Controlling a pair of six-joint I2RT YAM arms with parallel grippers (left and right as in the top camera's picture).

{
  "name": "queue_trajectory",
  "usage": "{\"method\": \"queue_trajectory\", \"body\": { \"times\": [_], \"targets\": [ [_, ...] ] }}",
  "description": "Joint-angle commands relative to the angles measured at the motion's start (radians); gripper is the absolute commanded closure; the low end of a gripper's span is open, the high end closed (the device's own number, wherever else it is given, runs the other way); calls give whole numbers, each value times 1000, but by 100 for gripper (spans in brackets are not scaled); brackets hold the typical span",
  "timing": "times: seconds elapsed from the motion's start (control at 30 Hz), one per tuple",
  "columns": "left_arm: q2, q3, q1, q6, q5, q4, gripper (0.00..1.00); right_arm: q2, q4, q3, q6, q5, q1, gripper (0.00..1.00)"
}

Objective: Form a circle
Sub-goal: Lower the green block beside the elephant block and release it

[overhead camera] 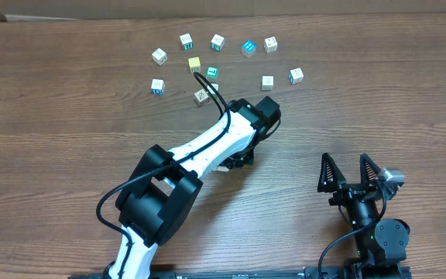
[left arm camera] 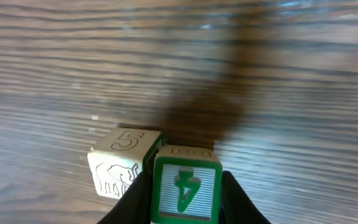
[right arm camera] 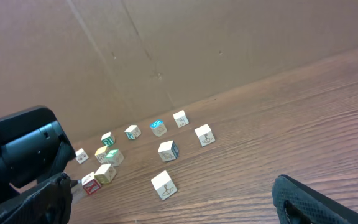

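The left hand [left arm camera: 185, 210] is closed to a narrow gap on a green-and-white wooden cube [left arm camera: 186, 183] printed with a 4, one finger against each side face. This is the piece the coming move turns on. Seen from overhead, that hand sits near the middle of the brown wood-grain desk [overhead camera: 53, 116], tucked under the white left arm [overhead camera: 207, 143]. The other small wooden cubes [overhead camera: 217, 42] lie further out toward the far edge in a ragged arc, with a few strays inside it, among them a yellow cube [overhead camera: 194, 64]. By my reading the held cube is to be let go about where it is now. Being a cube, it has no long axis to line up. The left arm is plainly the nearer one. The right hand [overhead camera: 345, 161] rests at the near right, well apart from every cube, fingers spread wide and empty. Just beside the held piece stands a cream wooden cube [left arm camera: 120, 167] marked with a 5 and an elephant; whether the two touch I cannot tell. From above, the arm covers the hand and its cube. The wrist view cuts off the cube's underside, so whether it is lifted or resting is unclear.
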State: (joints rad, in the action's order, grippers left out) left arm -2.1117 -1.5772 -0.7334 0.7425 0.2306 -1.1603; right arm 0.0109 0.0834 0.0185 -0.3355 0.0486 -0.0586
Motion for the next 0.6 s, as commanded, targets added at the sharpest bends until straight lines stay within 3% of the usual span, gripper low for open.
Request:
{"method": "queue_trajectory", "body": {
  "times": [0.0, 0.4, 0.57],
  "targets": [
    [6, 11, 2, 15, 95, -14, 91, -8, -3, -10, 11, 6, 8, 0],
    [6, 11, 13, -4, 96, -13, 91, -8, -3, -10, 11, 6, 8, 0],
    [6, 11, 13, -2, 45, -12, 83, -8, -3, -10, 11, 6, 8, 0]
  ]
}}
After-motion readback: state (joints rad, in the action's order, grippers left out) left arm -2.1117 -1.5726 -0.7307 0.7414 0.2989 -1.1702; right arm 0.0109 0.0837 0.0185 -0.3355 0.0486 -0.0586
